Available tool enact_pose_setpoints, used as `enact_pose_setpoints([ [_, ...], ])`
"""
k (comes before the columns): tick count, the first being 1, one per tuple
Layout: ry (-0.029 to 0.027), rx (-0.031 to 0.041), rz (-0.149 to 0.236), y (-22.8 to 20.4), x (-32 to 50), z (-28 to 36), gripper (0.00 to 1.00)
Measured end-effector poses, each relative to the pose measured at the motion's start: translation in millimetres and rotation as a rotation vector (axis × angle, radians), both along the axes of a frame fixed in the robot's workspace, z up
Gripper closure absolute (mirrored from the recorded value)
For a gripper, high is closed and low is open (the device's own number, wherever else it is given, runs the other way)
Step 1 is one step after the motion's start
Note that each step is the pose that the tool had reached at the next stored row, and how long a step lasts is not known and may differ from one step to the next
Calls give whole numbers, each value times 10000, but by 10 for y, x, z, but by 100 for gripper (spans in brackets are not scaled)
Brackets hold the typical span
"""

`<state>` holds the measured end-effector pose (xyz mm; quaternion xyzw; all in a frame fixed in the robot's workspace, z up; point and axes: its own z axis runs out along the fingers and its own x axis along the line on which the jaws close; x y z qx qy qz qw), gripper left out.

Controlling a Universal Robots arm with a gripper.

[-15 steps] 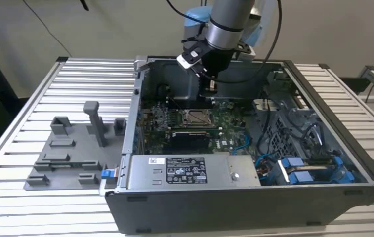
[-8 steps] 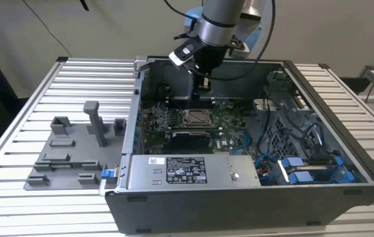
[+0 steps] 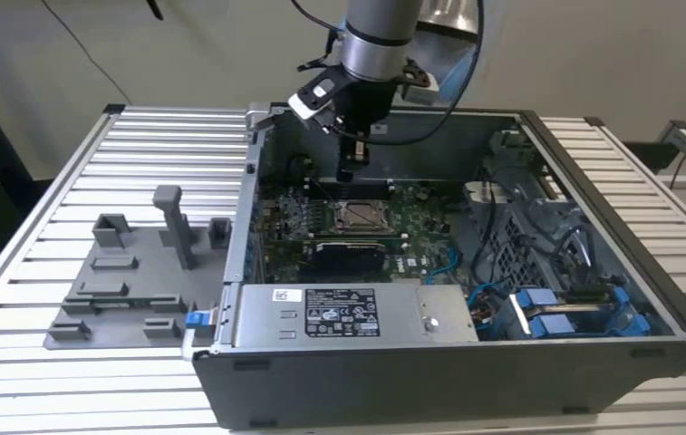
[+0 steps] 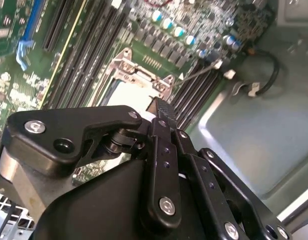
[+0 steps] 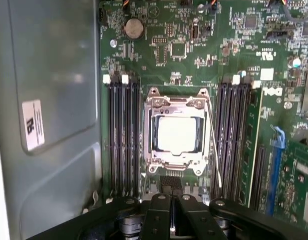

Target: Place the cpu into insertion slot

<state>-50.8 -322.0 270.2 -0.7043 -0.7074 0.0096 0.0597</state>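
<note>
cpu (image 5: pixel 176 135) lying in insertion slot (image 5: pixel 176 103), jaws closed on nothing, poised near the slot's edge

To me the cpu (image 5: pixel 176 135) looks pale silver-white, and the insertion slot (image 5: pixel 176 103) has a shiny grey frame. I see the board (image 5: pixel 193 50) green with black strips (image 5: pixel 123 140), the gripper (image 5: pixel 171 187) black and one clip (image 5: pixel 278 150) blue.

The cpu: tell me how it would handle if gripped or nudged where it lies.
The cpu is a flat square, so probably stiff and light, and not apt to roll. Its smooth pale metal face looks slippery. Seated inside the metal frame of the insertion slot, it likely would not shift under a sideways nudge.
</note>
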Motion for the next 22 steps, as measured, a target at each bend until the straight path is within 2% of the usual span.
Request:
enact_pose_setpoints([
  [2,-85,0,0,0,-52,2,89],
  [3,-103,-1,0,0,-64,1,89],
  [6,-105,2,0,0,-73,1,89],
  [15,-104,57,-161,3,-294,2,89],
  [18,-97,69,-383,4,-308,2,89],
  [22,-99,74,-868,3,-314,2,89],
])
